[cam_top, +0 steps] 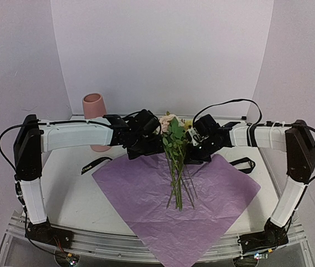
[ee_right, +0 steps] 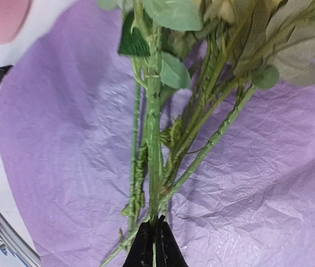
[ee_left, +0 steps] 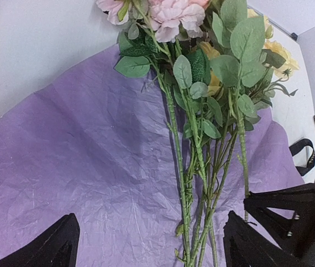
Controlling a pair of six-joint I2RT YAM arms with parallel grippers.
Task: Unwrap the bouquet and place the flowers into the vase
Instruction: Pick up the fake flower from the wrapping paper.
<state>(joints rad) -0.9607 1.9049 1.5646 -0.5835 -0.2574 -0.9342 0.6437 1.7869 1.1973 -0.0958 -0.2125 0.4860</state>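
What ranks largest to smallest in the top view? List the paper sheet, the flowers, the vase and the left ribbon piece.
1. paper sheet
2. flowers
3. vase, farther back and partly behind the left arm, so its place against the flowers is unsure
4. ribbon piece

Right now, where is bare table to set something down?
Bare table lies near-left, between the purple paper, the black ribbon and the left arm, and near-right, beside the paper's right corner. Crowded centre: left end effector and right end effector at the flowers.
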